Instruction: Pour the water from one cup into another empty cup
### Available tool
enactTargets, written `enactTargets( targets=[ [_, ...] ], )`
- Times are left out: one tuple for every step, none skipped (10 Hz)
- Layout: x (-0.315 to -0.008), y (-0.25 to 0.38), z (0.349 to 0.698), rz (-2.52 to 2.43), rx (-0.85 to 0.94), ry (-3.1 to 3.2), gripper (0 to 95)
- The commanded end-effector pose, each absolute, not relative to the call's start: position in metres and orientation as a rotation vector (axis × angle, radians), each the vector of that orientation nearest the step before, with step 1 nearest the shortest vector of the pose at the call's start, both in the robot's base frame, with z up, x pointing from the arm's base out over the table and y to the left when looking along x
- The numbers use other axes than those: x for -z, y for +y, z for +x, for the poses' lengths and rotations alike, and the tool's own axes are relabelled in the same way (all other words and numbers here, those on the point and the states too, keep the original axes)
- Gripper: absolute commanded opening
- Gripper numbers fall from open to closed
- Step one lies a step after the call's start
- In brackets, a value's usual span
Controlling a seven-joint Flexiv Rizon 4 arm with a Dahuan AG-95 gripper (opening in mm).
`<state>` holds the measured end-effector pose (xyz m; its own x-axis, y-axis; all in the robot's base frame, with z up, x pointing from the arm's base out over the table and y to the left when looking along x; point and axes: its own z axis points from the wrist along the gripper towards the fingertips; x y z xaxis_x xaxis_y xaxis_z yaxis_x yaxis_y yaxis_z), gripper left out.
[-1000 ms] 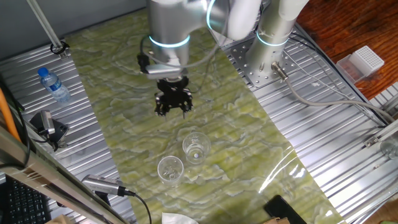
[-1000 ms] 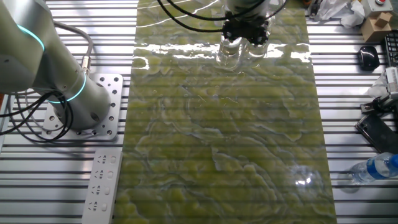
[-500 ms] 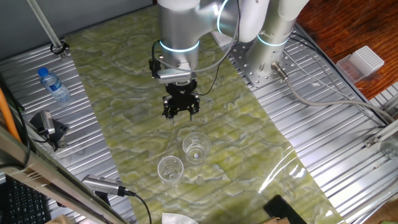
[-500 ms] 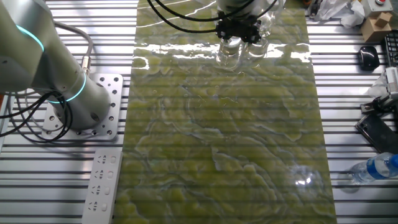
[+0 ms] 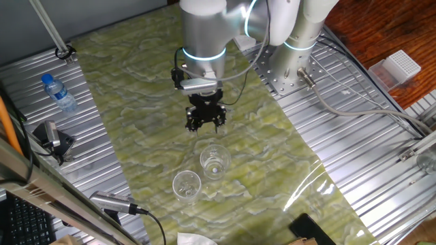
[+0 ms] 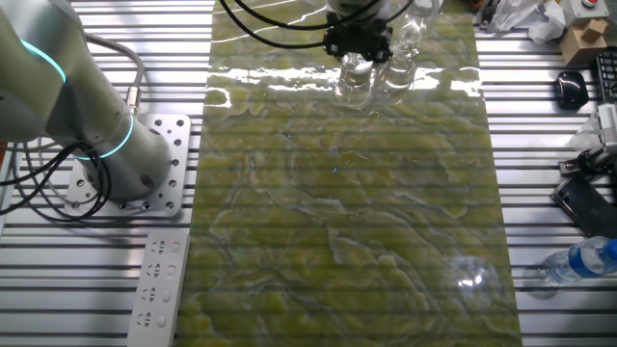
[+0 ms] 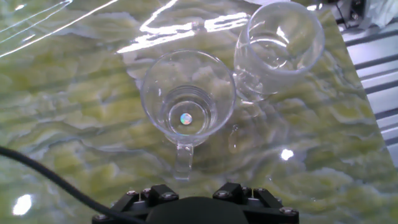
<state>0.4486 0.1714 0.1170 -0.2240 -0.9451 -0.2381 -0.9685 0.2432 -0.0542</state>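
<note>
Two clear glass cups stand close together on the green marbled mat. The nearer cup has a handle that points toward my hand. The second cup stands just beyond it, almost touching. The water is too faint to place for certain; a thin ring shows inside the second cup. My gripper hangs open just short of the handled cup, holding nothing. Only its black base shows in the hand view.
A blue-capped plastic bottle stands on the ribbed metal table off the mat. A black device sits near it. The arm's base, a white power strip and a white box flank the mat.
My gripper has moved across the mat toward the two cups, ending just short of the handled one. The cups have not moved.
</note>
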Motion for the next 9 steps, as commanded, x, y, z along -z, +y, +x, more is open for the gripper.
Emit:
enactTargets(
  targets=[
    [-0.115,0.174,0.451,-1.811,-0.133,2.290,57.0],
    [-0.114,0.178,0.452,-1.826,-0.109,2.289,57.0],
    [-0.114,0.179,0.452,-1.828,-0.098,2.290,57.0],
    [-0.113,0.180,0.452,-1.828,-0.086,2.291,38.0],
    [-0.111,0.181,0.452,-1.827,-0.087,2.289,38.0],
    [-0.107,0.183,0.452,-1.809,-0.092,2.293,38.0],
    [-0.103,0.184,0.451,-1.781,-0.111,2.291,38.0],
    [-0.101,0.184,0.451,-1.771,-0.121,2.291,38.0],
    [-0.100,0.186,0.451,-1.771,-0.122,2.285,38.0]
  ],
)
